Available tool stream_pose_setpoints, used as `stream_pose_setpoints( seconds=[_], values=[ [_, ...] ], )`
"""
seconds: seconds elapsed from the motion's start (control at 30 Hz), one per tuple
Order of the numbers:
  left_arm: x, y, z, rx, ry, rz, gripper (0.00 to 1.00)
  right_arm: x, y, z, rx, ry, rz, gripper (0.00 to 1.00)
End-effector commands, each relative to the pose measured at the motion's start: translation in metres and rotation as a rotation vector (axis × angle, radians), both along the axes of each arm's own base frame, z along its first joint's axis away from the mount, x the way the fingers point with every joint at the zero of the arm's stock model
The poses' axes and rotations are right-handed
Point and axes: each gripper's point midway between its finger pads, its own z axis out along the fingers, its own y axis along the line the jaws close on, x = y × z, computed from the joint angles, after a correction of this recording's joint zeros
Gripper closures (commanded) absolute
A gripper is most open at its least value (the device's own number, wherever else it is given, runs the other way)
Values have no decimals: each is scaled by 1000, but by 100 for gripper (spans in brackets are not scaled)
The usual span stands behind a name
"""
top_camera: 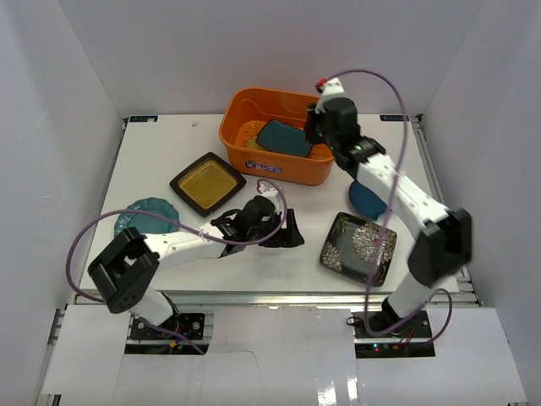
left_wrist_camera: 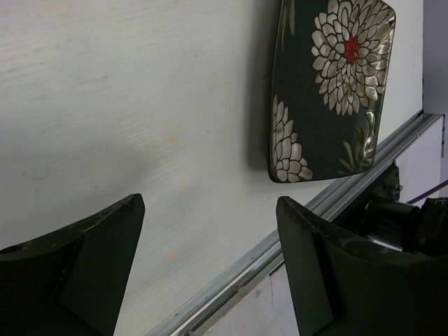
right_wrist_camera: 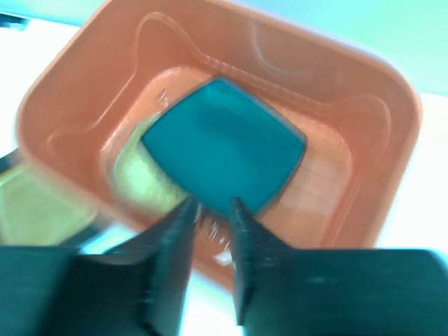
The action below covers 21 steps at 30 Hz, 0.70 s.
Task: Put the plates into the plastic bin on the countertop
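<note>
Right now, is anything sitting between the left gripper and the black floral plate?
Nothing visible. The left gripper is open, and only bare white countertop lies between it and the black floral plate, which lies flat ahead and to one side of the open fingers.

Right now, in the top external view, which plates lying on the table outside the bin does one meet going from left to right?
teal scalloped plate → black-rimmed amber plate → black floral plate. The dark blue plate overlaps the floral one sideways, so I leave it out.
</note>
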Motion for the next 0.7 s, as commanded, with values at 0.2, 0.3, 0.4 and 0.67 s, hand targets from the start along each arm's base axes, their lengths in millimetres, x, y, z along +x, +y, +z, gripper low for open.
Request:
stream_pose_setpoints(
  seconds=[0.2,0.3,0.4,0.67],
  values=[
    [7,-73,0,-84,20,-160,23,-157,-61,25,488,-128,29,79],
    [9,-84,-21,-55,46,-184,26,-185,-75,-4,511,-90,20,77],
    [11,-99,-29,-47,46,-209,31,-204,-89,-24,492,-56,-4,75],
    [15,-124,-48,-19,54,-243,47,-226,-108,-49,477,-38,-43,74]
  ],
)
